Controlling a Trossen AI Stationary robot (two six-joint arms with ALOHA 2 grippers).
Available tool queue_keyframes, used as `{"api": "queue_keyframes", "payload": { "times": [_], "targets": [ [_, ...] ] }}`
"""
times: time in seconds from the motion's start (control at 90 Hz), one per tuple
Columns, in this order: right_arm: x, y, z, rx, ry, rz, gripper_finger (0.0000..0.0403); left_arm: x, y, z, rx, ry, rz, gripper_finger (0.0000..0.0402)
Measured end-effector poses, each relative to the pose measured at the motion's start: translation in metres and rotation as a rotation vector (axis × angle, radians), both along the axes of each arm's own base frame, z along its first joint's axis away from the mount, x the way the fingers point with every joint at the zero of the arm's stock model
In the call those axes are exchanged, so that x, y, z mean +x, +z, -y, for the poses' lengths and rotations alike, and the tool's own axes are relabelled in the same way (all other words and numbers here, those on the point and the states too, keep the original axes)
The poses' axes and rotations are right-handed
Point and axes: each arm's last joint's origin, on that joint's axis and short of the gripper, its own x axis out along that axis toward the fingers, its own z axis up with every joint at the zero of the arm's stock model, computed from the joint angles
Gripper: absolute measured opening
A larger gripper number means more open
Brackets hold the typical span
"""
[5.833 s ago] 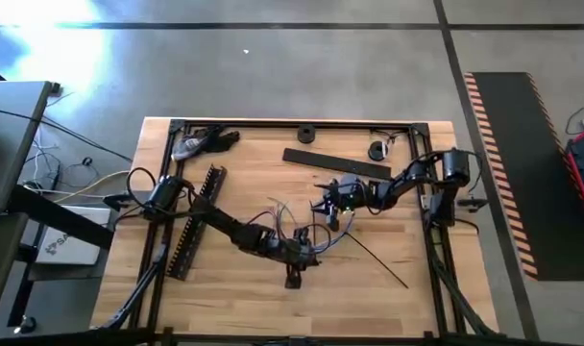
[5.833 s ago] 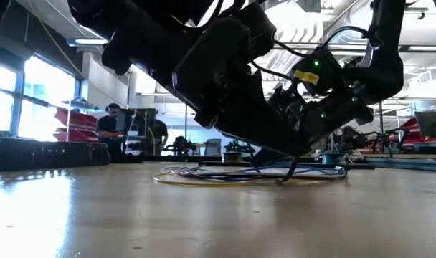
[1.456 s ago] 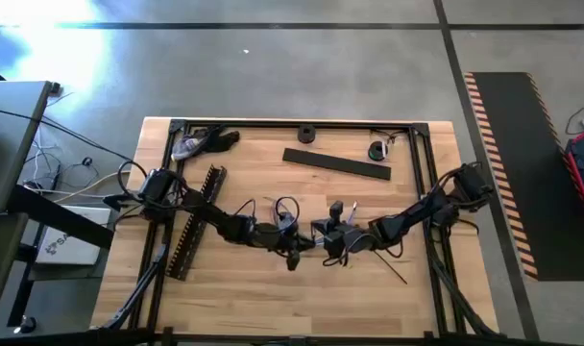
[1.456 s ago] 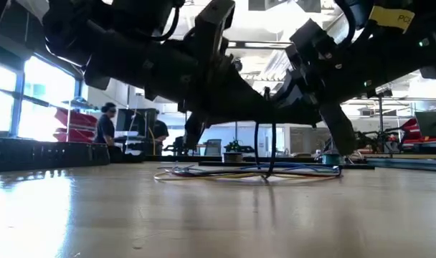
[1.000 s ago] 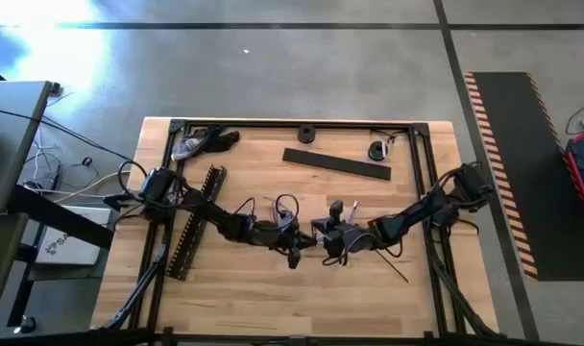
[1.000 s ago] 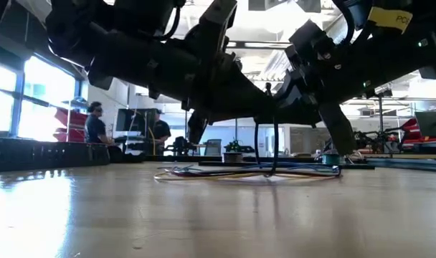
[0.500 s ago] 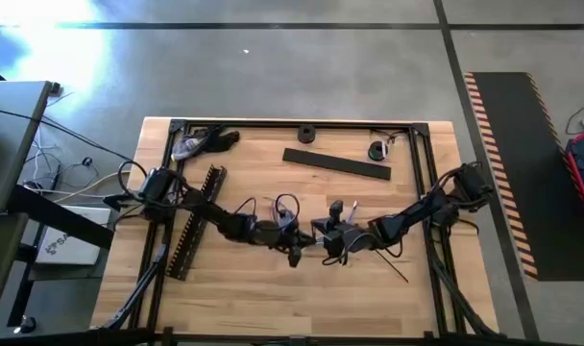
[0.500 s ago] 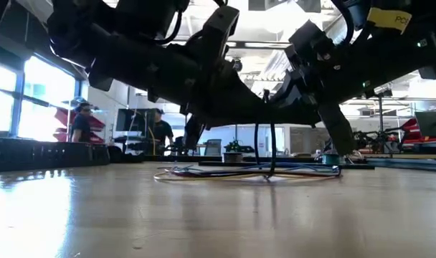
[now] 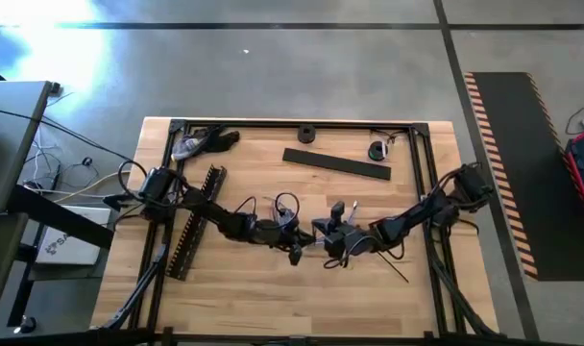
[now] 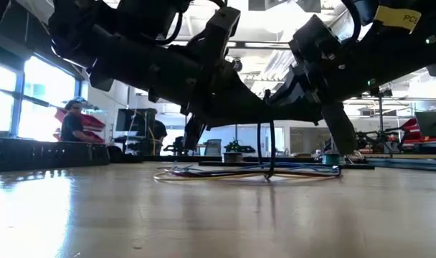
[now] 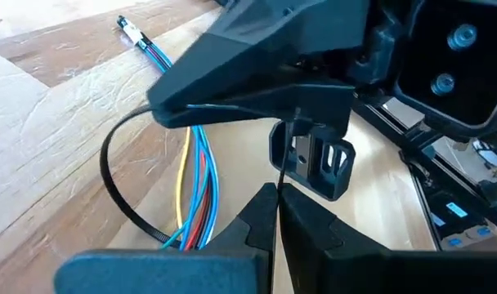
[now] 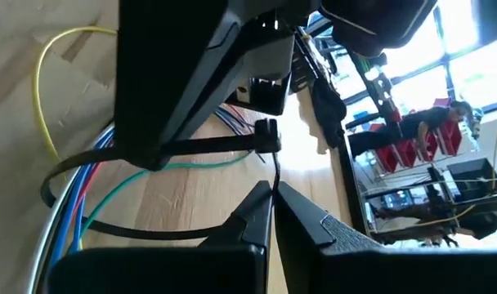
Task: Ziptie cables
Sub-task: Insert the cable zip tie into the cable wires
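The cables (image 11: pixel 195 188) are thin blue, red, yellow and green wires lying in a bundle on the wooden table (image 9: pixel 234 288) near its middle, also seen low in the low view (image 10: pixel 254 172). A black ziptie (image 11: pixel 109 175) loops round the cables. Its head (image 12: pixel 265 135) stands above the cables (image 12: pixel 77 196). My left gripper (image 9: pixel 294 253) and my right gripper (image 9: pixel 330 252) meet tip to tip over the bundle. Each is shut on a thin black stretch of the ziptie. My left gripper (image 11: pixel 277 189) pinches the ziptie's thin black tail (image 11: pixel 281 167) between its two fingertips. It comes slanting down from the table's left. The tail runs straight from the fingers up to the right gripper's fingers (image 11: pixel 257 90). My right gripper (image 12: pixel 273 189) pinches a thin black strand (image 12: pixel 275 167) just below the ziptie's head, between its two fingertips. It comes slanting down from the table's right. From the head, the band (image 12: pixel 208 145) runs off and loops round the cables on the table.
A long black slotted strip (image 9: pixel 191 231) lies at the left. A flat black bar (image 9: pixel 335 165) and two small round black parts (image 9: pixel 305 134) (image 9: pixel 377 150) lie at the far side. A loose thin black strip (image 9: pixel 383 264) lies at the near right. A black frame (image 9: pixel 292 123) borders the table.
Both grippers have kept still on the ziptie, and the cables have not moved. A person in the room behind the table has walked toward the left of the low view.
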Motion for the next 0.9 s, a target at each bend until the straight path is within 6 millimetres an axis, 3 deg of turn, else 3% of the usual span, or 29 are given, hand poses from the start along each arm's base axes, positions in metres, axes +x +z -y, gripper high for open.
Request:
{"api": "queue_keyframes", "payload": {
  "times": [0.522, 0.722, 0.9],
  "targets": [
    [-0.001, 0.005, -0.009, -0.06, 0.043, 0.028, 0.0, -0.005, -0.004, -0.008, -0.028, -0.037, 0.013, 0.0],
    [-0.004, -0.001, -0.007, -0.101, 0.03, -0.047, 0.0001, -0.005, -0.005, -0.008, -0.017, -0.042, 0.009, 0.0],
    [-0.01, 0.002, -0.005, -0.038, 0.028, -0.093, 0.003, -0.005, -0.005, -0.008, -0.016, -0.042, 0.007, 0.0]
  ]
}}
